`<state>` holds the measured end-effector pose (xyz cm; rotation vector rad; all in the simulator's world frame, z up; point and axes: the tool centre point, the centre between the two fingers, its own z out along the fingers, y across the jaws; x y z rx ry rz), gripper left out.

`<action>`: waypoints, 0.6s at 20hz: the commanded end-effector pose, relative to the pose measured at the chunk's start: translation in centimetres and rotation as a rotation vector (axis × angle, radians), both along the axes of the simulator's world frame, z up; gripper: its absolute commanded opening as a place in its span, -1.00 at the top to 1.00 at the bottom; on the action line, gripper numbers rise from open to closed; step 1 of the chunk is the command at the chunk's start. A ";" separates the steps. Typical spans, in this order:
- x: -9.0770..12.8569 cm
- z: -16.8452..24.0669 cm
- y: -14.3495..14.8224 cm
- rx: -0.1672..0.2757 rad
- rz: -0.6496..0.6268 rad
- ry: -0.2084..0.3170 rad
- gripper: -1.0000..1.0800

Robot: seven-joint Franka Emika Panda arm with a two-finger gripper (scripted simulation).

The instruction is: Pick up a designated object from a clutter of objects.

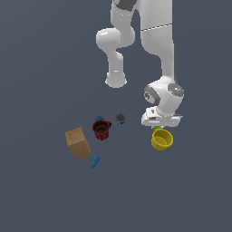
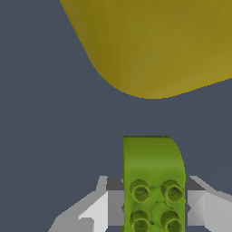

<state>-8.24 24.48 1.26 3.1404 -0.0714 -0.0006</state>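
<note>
The tiny lime-green studded block [image 2: 153, 167] sits between my gripper's [image 2: 154, 206] two grey fingers, whose pads [image 2: 115, 204] press against its two sides. In the exterior view only a sliver of the block [image 1: 156, 128] shows under the gripper [image 1: 157, 126], which is low over the floor. The yellow cup [image 1: 161, 139] stands right beside the block and fills much of the wrist view [image 2: 154, 41]. I cannot tell whether the block is off the floor.
A dark red mug [image 1: 102, 129], a tan wooden box [image 1: 78, 142], a small blue pointed piece [image 1: 95, 161] and a dark grey round piece [image 1: 120, 118] lie toward the exterior view's left of the gripper. The arm's base [image 1: 116, 80] stands behind.
</note>
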 end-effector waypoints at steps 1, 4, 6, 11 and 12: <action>0.0 0.0 0.0 0.000 -0.001 0.000 1.00; 0.0 0.0 0.0 0.000 -0.001 0.000 1.00; 0.0 0.0 0.0 0.000 -0.001 0.000 1.00; 0.1 0.4 -0.3 0.000 0.000 0.000 1.00; 0.2 0.6 -0.4 0.000 0.000 0.000 1.00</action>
